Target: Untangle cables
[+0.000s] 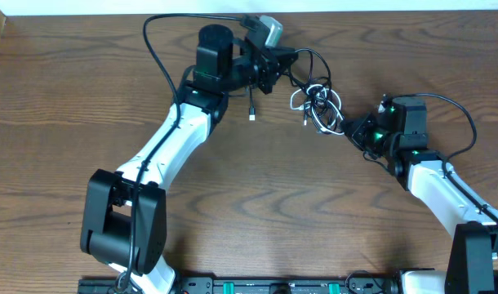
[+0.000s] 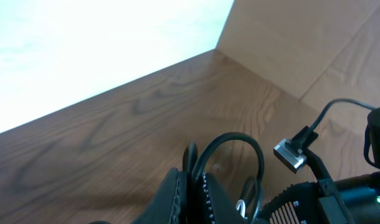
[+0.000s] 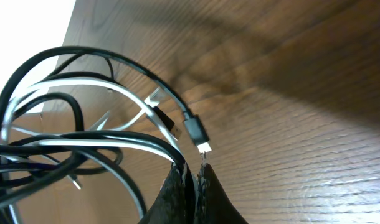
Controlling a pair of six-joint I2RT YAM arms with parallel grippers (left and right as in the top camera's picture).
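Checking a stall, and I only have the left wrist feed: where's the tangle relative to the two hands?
Observer: Overhead shows the cable tangle between the left hand and the right hand.
Operator: Right hand holding it?
Observer: Yes. The right wrist view shows its fingers shut on the tangle.
Operator: Any loose plug?
Observer: One silver-tipped plug lies apart from the tangle, below the left hand in the overhead image.
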